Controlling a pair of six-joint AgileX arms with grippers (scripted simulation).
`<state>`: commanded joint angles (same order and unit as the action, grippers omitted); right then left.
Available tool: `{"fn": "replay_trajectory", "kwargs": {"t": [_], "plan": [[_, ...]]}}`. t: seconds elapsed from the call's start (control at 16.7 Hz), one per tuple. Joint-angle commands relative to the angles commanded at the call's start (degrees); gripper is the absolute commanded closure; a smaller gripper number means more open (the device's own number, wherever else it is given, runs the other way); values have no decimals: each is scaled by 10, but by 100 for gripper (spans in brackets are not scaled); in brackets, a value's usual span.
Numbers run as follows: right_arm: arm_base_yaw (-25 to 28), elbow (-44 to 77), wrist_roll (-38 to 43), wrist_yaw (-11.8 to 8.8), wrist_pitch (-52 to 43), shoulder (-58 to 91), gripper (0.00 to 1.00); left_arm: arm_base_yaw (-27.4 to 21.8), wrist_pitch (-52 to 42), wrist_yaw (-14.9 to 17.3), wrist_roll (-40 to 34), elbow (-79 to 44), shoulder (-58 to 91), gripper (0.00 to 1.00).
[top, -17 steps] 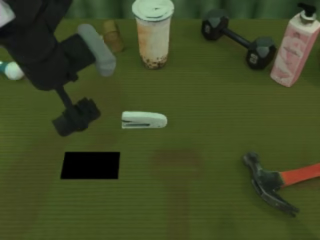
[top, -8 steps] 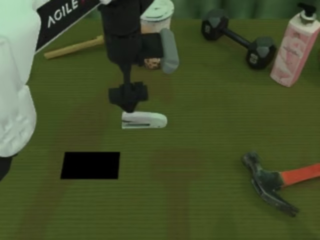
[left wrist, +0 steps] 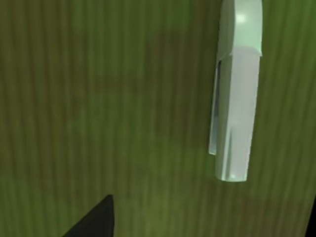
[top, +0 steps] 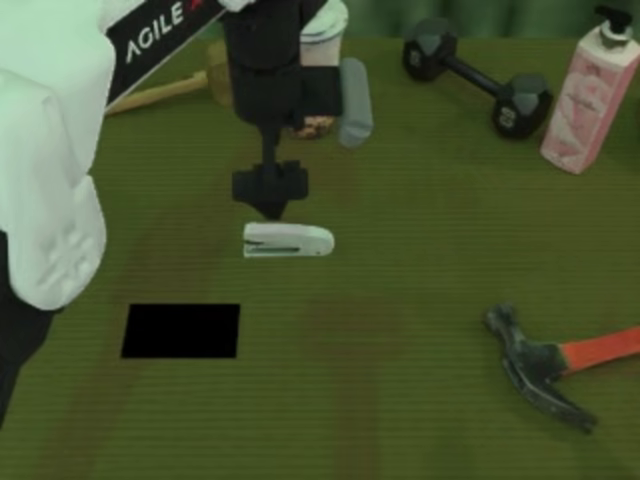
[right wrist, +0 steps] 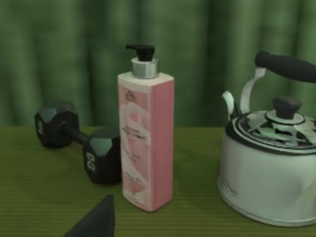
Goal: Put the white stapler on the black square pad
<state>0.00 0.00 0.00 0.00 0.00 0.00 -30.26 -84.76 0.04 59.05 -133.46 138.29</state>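
i have my left gripper (top: 270,207) hanging just behind the white stapler (top: 288,240), over its squared end, not touching it; i cannot tell whether the jaws are apart or together. the stapler lies flat on the green table (top: 420,300), up and to the right of the black square pad (top: 181,331), well apart from it.

— Hidden in the top view? 
— Most of the cup (top: 322,20), behind the left arm (top: 270,60); also part of a wooden handle (top: 160,93). 
— Cut by edges? 
— Hammer handle (top: 600,348) at the right; kettle (right wrist: 269,168) in the right wrist view; rounded end of the white stapler (left wrist: 236,94) in the left wrist view. 
— Left jaws? 
— Impossible to tell.
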Motion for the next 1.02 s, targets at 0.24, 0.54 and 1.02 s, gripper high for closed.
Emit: {"fn": "replay_trajectory", "kwargs": {"t": [0.24, 0.54, 1.02], "plan": [[0, 0, 0, 0, 0, 0, 0, 1, 23, 0, 1, 24, -1, 0], [0, 0, 0, 0, 0, 0, 0, 2, 158, 0, 1, 147, 7, 0], [0, 0, 0, 0, 0, 0, 0, 2, 217, 0, 2, 204, 13, 0]]}}
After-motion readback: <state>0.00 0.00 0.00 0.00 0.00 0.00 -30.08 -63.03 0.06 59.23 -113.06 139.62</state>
